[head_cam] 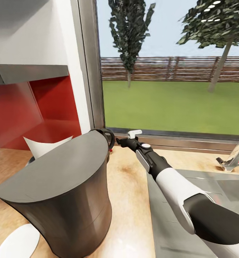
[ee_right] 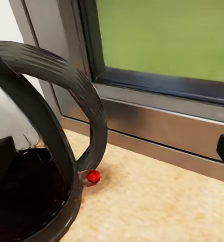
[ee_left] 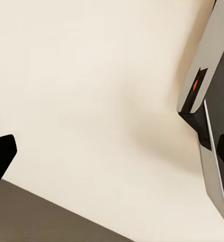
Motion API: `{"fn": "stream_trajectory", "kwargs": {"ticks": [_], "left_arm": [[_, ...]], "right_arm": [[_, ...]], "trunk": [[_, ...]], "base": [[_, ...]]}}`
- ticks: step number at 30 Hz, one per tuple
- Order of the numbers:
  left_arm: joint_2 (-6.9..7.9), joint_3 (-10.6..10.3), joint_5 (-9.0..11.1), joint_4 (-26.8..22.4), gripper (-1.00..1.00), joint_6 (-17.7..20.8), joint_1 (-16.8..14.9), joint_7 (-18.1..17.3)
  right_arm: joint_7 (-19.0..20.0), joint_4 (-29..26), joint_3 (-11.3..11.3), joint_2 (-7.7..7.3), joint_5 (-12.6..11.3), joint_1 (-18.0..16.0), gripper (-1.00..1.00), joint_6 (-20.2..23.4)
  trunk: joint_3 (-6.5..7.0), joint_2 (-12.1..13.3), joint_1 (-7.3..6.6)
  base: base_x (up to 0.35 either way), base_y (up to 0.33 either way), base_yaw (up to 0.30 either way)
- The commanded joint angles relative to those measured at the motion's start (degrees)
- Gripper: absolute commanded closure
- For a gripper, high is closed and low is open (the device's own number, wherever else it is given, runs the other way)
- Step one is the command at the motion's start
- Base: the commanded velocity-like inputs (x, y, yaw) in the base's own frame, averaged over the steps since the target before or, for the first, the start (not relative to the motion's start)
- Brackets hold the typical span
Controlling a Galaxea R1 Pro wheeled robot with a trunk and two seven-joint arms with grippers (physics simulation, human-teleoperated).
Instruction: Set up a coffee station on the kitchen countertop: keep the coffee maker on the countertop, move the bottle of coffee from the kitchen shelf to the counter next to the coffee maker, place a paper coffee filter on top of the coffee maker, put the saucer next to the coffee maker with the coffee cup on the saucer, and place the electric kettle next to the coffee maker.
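Reaching toward the electric kettle (ee_right: 41, 151) on the bench (head_cam: 128, 200), the right gripper (head_cam: 126, 141) has its fingers spread wide, holding nothing. The handle (ee_right: 86, 106) sits at nine o'clock from them. Slide in slowly, then squeeze around it.

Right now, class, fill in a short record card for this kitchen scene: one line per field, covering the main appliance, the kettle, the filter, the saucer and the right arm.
coffee maker: grey, on the wooden countertop, nearest the camera
paper coffee filter: white, showing behind the coffee maker's top
electric kettle: dark, by the window, mostly behind the coffee maker
saucer: white, beside the coffee maker's base
right gripper: open, at the kettle's handle
sink: steel, on the right
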Motion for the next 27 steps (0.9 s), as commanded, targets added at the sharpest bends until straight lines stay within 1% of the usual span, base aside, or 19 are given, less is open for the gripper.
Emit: {"fn": "stream_trajectory", "kwargs": {"ticks": [1, 6, 12, 24, 27], "left_arm": [[0.02, 0.43, 0.02, -0.12, -1.00, -0.04, 0.05, 0.00], [0.03, 0.43, 0.02, -0.12, -1.00, -0.04, 0.05, 0.00], [-0.05, 0.43, 0.02, -0.12, -1.00, -0.04, 0.05, 0.00], [-0.06, 0.43, 0.02, -0.09, -1.00, -0.04, 0.05, 0.00], [-0.06, 0.43, 0.02, -0.11, -1.00, -0.04, 0.05, 0.00]], "right_arm": [[-0.01, 0.06, 0.15, -0.04, -0.44, -0.05, -1.00, 0.23], [-0.01, 0.10, 0.11, -0.10, -0.44, -0.05, -1.00, 0.23], [-0.07, 0.12, 0.09, -0.19, -0.44, -0.05, -1.00, 0.22], [-0.09, 0.20, 0.09, -0.22, -0.44, -0.05, -1.00, 0.22], [-0.09, 0.25, 0.09, -0.23, -0.44, -0.05, -1.00, 0.22]], "trunk": [[-0.07, -0.06, 0.02], [-0.07, -0.06, 0.02], [-0.07, -0.06, 0.02], [-0.08, -0.06, 0.02], [-0.13, -0.06, 0.02]], "base": [[0.000, 0.000, 0.000], [0.000, 0.000, 0.047], [0.000, 0.000, 0.198], [0.000, 0.000, 0.015], [0.000, 0.000, 0.087]]}}
